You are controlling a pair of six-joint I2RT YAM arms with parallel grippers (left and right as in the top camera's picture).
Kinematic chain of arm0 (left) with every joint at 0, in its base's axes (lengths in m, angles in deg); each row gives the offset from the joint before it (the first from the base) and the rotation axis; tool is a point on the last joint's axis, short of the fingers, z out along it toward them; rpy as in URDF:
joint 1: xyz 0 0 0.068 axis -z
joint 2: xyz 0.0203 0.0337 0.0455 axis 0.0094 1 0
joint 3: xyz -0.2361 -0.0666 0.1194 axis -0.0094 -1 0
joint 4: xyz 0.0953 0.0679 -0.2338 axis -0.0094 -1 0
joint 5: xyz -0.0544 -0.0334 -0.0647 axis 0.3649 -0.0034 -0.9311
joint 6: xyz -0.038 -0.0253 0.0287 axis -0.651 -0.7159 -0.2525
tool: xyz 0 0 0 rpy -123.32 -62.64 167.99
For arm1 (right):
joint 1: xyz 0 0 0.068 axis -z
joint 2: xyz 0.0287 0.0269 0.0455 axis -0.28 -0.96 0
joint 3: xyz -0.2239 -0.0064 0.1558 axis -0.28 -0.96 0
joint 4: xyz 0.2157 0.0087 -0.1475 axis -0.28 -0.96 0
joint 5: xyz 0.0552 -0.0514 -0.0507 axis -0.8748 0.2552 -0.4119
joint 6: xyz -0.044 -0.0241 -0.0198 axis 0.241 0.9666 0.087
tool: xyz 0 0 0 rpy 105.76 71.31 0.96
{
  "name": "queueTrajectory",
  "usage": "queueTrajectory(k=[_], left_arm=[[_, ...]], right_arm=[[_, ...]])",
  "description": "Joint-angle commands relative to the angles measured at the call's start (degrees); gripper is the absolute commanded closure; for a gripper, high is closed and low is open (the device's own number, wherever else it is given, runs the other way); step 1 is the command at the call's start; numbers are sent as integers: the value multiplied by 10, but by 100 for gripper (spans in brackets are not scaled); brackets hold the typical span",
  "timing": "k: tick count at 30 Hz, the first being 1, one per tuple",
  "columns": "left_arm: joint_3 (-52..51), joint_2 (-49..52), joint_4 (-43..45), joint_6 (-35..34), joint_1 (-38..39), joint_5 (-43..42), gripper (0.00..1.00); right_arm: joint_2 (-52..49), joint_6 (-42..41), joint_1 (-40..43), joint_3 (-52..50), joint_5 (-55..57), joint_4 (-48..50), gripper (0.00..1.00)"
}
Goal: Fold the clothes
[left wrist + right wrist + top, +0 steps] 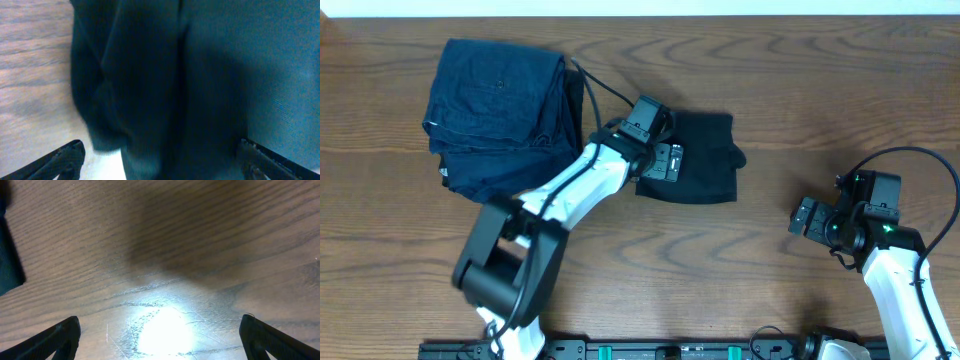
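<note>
One folded black soft-fabric T-shirt [705, 160], one stack of dark blue denim-like cloth [500, 110] and two white-and-black robot arms, left [582, 180] and right [898, 280], at a single brown wooden table [790, 90].

Bare brown wooden table [800, 110] lies open right of the black soft-fabric T-shirt [705, 155]. A dark blue denim-like folded stack [500, 110] crowds its left.

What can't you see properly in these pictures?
- Overhead: the left gripper and its arm cover part of the black T-shirt.
- Left wrist: the T-shirt is blurred and cut off by the frame.
- Right wrist: a dark sliver at the left edge, too cut off to name.
</note>
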Motion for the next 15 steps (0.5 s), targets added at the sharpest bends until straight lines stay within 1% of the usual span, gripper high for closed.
queueTrajectory(k=[1,6,11,14,15], left_arm=[[2,32,14,-2,-1,16,2],[2,69,31,-2,-1,16,2],[1,85,28,-2,-1,16,1],[1,86,23,-3,-1,16,14],[1,86,21,-3,-1,16,20]], right_arm=[[-2,-1,4,-2,2,-1,1],[-2,-1,4,-2,2,-1,1],[-2,-1,4,-2,2,-1,1],[-2,-1,4,-2,2,-1,1],[-2,-1,4,-2,2,-1,1]])
